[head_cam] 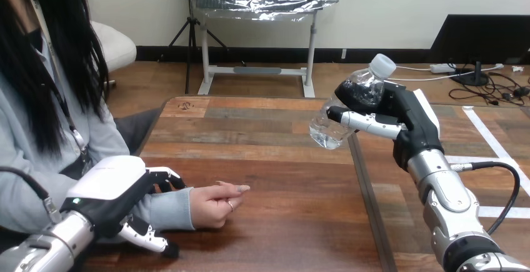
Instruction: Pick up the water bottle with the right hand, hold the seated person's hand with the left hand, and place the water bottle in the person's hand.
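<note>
A clear plastic water bottle (350, 104) with a white cap hangs tilted above the table's right part, its cap up and to the right. My right hand (400, 119) is shut on it, fingers and thumb curled round its body. At the lower left my left hand (119, 200) is open around the person's wrist, fingers over the grey sleeve and thumb under it. The person's hand (215, 203) rests on the wooden table (281, 159), loosely closed, pointing right, and holds nothing. The bottle is well to the right of and above that hand.
The table's far edge runs across the middle of the view. A seam (369, 203) runs down the table's right part. The person sits at the left edge of the view, close to my left arm.
</note>
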